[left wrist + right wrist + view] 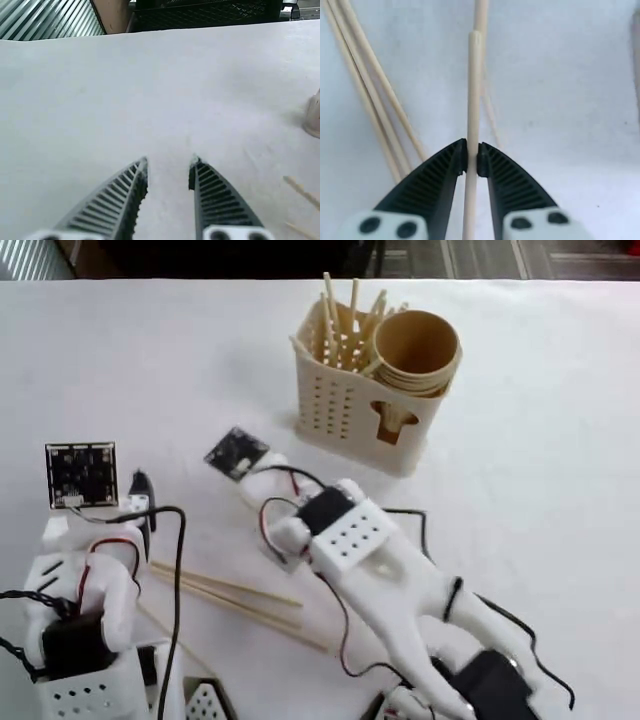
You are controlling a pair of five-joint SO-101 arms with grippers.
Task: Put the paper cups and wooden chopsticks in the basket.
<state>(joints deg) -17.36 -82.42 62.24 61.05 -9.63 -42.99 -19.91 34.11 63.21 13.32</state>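
In the high view, the basket (345, 415) stands on the far middle part of the white table (150, 360). The paper cups (415, 345) sit stacked one inside another in the right part of the basket. Several wooden chopsticks (345, 320) stand upright in its left part, beside the cups. A few loose chopsticks (235, 598) lie flat on the near side of the table, between the two arms and well apart from the basket. The left arm (85, 590) is at the near left corner. The right arm (360, 540) stretches from the near right toward the middle, and its front end is on the near left of the basket.

In the left wrist view, the left gripper (169, 167) hangs over bare table with its two fingers apart and nothing between them. The ends of some loose chopsticks (300, 189) lie on the table near it, not touching it.

In the right wrist view, the right gripper (472, 155) has its fingers together, clamped on a single chopstick (474, 75) that sticks out straight in front of the tips. Other loose chopsticks (375, 100) lie in a bundle on the table just beside it. It cannot be told whether the single chopstick is lifted off the table.
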